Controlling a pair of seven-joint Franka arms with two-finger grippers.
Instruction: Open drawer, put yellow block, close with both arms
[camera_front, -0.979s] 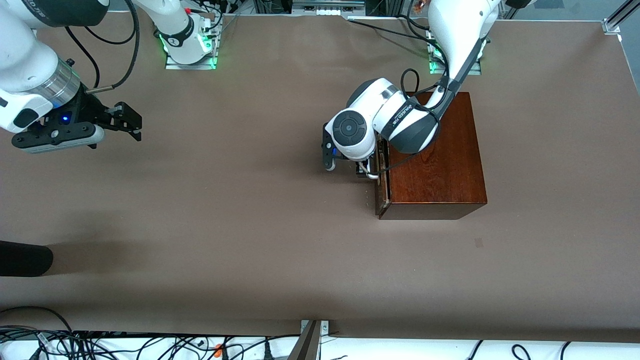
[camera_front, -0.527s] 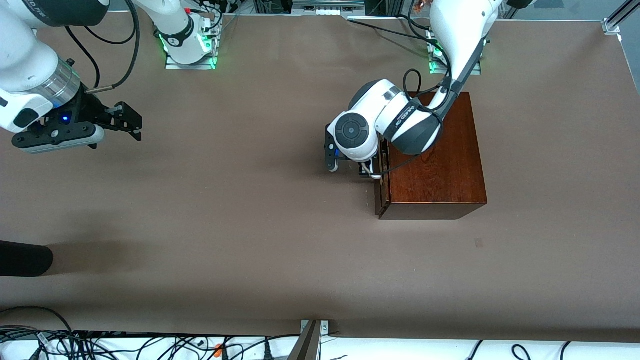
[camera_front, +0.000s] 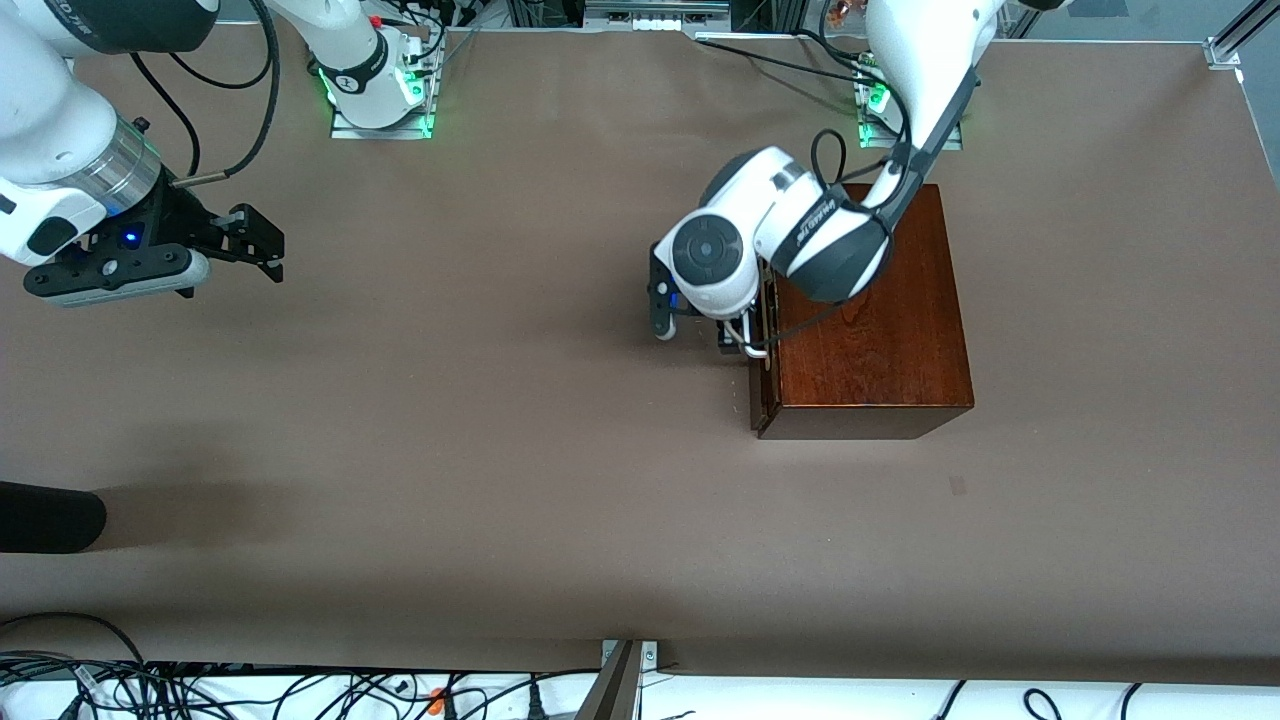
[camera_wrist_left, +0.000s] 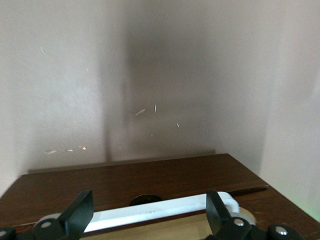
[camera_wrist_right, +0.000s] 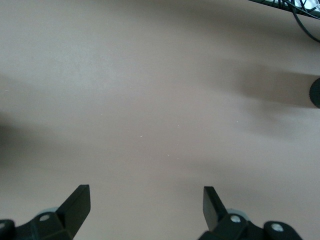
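Note:
The dark reddish-brown wooden box (camera_front: 870, 310) stands toward the left arm's end of the table. Its drawer (camera_front: 762, 385) shows only a thin crack, with pale wood along its edge (camera_wrist_left: 175, 231). My left gripper (camera_front: 727, 338) is low in front of the drawer, open, its fingers (camera_wrist_left: 82, 212) spread along the white handle (camera_wrist_left: 160, 210) without clamping it. The handle (camera_front: 750, 342) also peeks out under the wrist. My right gripper (camera_front: 265, 245) waits open above bare table at the right arm's end, nothing between its fingers (camera_wrist_right: 77, 202). The yellow block is out of view.
A black rounded object (camera_front: 50, 515) lies at the table's edge at the right arm's end, nearer the front camera, and shows as a dark shape (camera_wrist_right: 315, 92) in the right wrist view. Cables (camera_front: 300, 690) run below the table's near edge.
The left arm's wrist has shifted slightly toward the box, and a little more of the white handle shows beneath it. The right arm has not moved.

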